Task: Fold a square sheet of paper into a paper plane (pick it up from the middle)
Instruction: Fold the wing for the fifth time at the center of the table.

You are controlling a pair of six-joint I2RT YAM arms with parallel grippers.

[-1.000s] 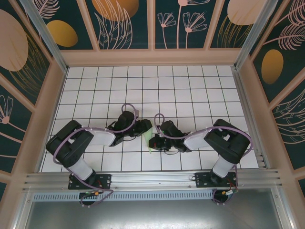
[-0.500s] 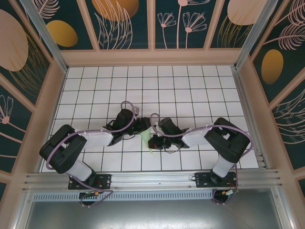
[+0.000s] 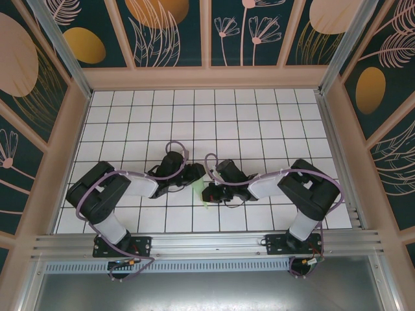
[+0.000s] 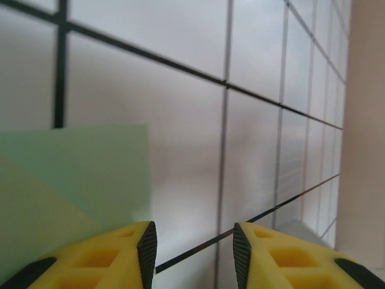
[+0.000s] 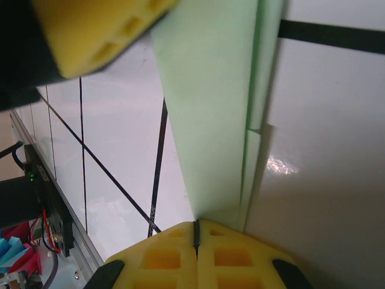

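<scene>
The right gripper (image 5: 195, 227) pinches the paper plane (image 5: 210, 108) (jaws fully closed) while the left gripper (image 4: 194, 244) stands part-open beside it, empty.

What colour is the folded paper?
The folded paper is plain pale mint green, clearest in the right wrist view.

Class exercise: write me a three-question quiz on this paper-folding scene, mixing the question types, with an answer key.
1. True or false: the left gripper is clamped on the folded paper.
2. Which gripper pinches the paper? A) left B) right C) both
3. Fill in: the table is white with black ____ lines.
Key: 1 false, its jaws stand apart with nothing between them; 2 B, the right gripper is shut on it; 3 grid.
</scene>
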